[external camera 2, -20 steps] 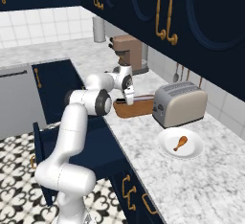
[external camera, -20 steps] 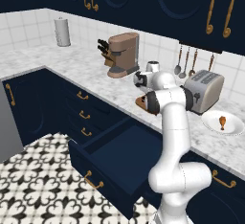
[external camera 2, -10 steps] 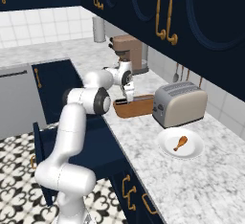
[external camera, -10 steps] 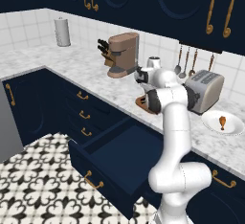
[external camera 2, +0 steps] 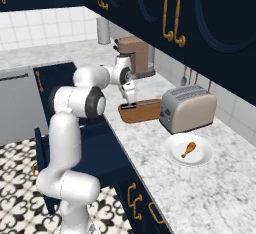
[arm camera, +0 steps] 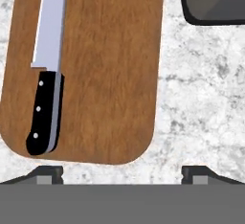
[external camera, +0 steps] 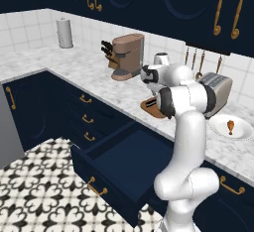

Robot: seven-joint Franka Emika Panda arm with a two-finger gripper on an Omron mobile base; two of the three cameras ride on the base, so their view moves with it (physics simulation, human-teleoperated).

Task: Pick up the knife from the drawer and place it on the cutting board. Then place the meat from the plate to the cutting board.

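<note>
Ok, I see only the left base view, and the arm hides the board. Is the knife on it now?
Observer: Yes. In the hand view the knife lies flat on the board, along one long edge.
Operator: Does the gripper hold something?
Observer: No. The gripper is open, its tips wide apart, with nothing between them.
Operator: Does the toaster touch the board?
Observer: No. Bare counter lies between the toaster and the board.
</note>
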